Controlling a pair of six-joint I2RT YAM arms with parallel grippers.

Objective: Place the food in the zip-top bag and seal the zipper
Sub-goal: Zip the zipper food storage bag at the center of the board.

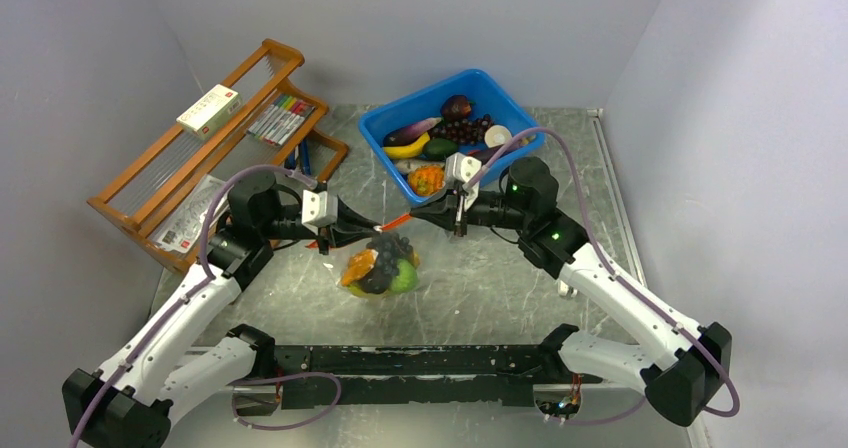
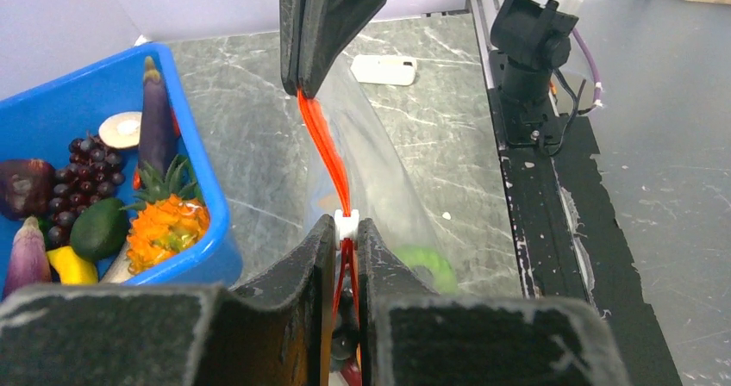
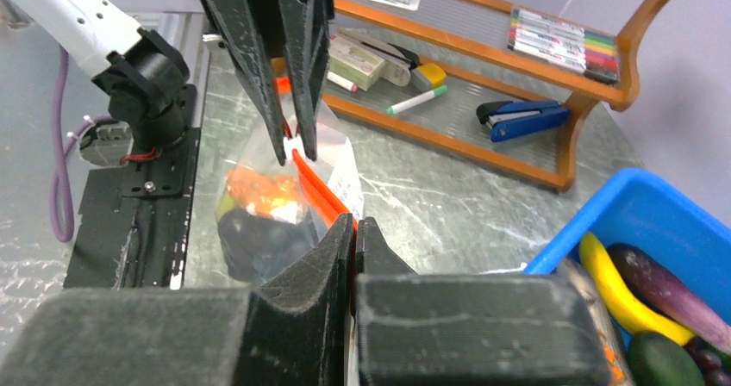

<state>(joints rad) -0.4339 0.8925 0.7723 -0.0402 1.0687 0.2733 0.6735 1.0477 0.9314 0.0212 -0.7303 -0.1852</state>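
The clear zip-top bag (image 1: 380, 268) hangs between my two grippers above the table, filled with food: dark grapes, a green ball and orange pieces. Its red-orange zipper (image 1: 393, 224) stretches taut between the grippers. My left gripper (image 1: 378, 229) is shut on the zipper at its white slider (image 2: 346, 227). My right gripper (image 1: 413, 215) is shut on the zipper's other end (image 3: 323, 198). In the left wrist view the zipper (image 2: 326, 149) runs straight up to the right gripper's fingers (image 2: 310, 33). In the right wrist view the bag (image 3: 267, 209) hangs below the left gripper's fingers (image 3: 284, 67).
A blue bin (image 1: 455, 118) with more toy fruit stands at the back right, close behind the right gripper. A wooden rack (image 1: 215, 143) with markers and a box stands at the back left. A small white object (image 2: 384, 69) lies on the table.
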